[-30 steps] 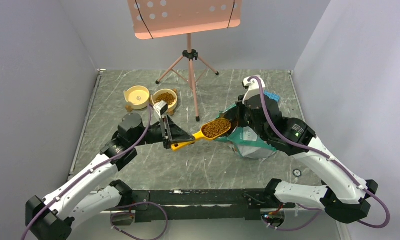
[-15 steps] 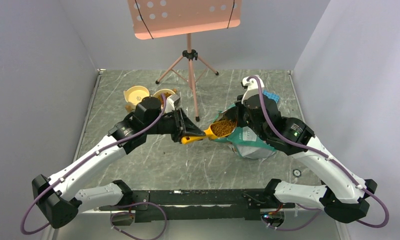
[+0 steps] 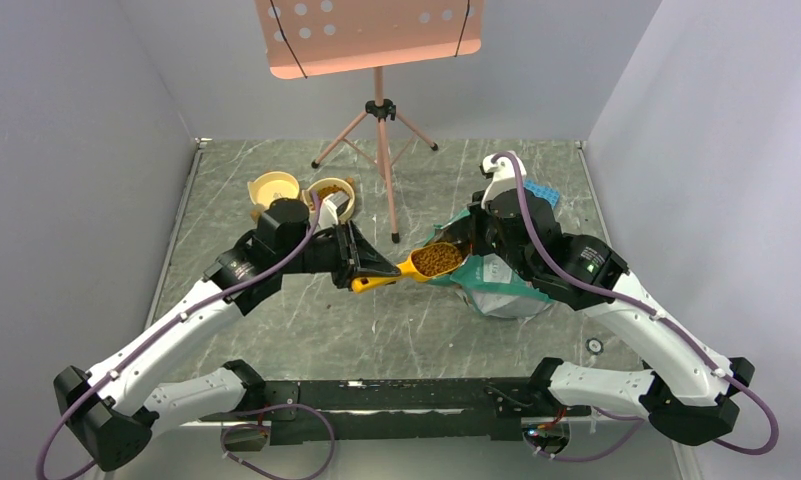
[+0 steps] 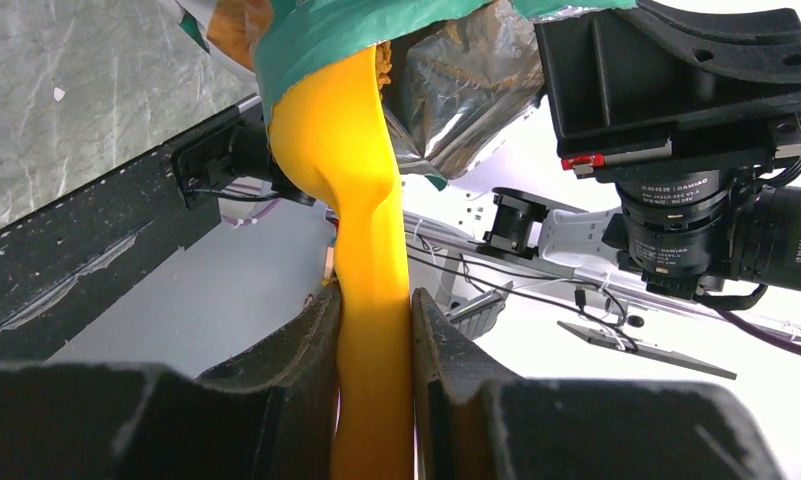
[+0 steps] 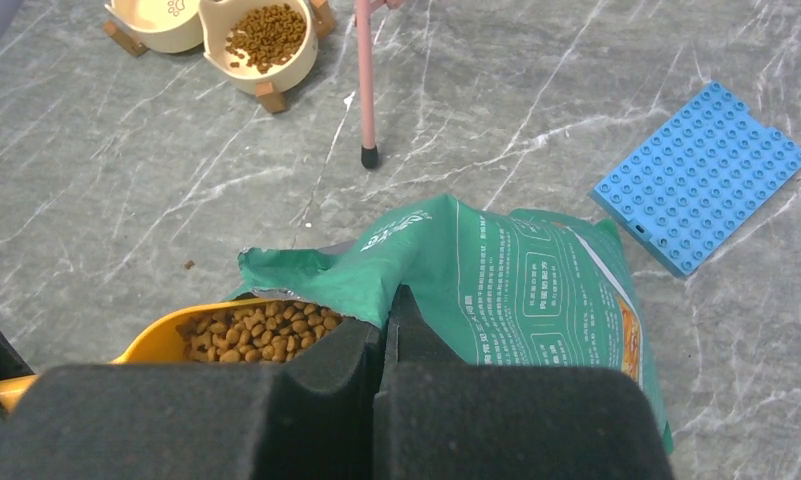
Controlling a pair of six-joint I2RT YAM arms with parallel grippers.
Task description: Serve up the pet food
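Our left gripper [image 4: 374,310] is clamped on the handle of the yellow scoop [image 4: 334,130]; our right gripper [image 5: 386,330] pinches the rim of the teal bag [image 5: 506,280]. The pet food [image 5: 254,334] fills the scoop at centre frame, at the bag's mouth.

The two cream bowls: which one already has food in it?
The bowl nearer the pink stand leg holds brown kibble; the other bowl beside it looks empty.
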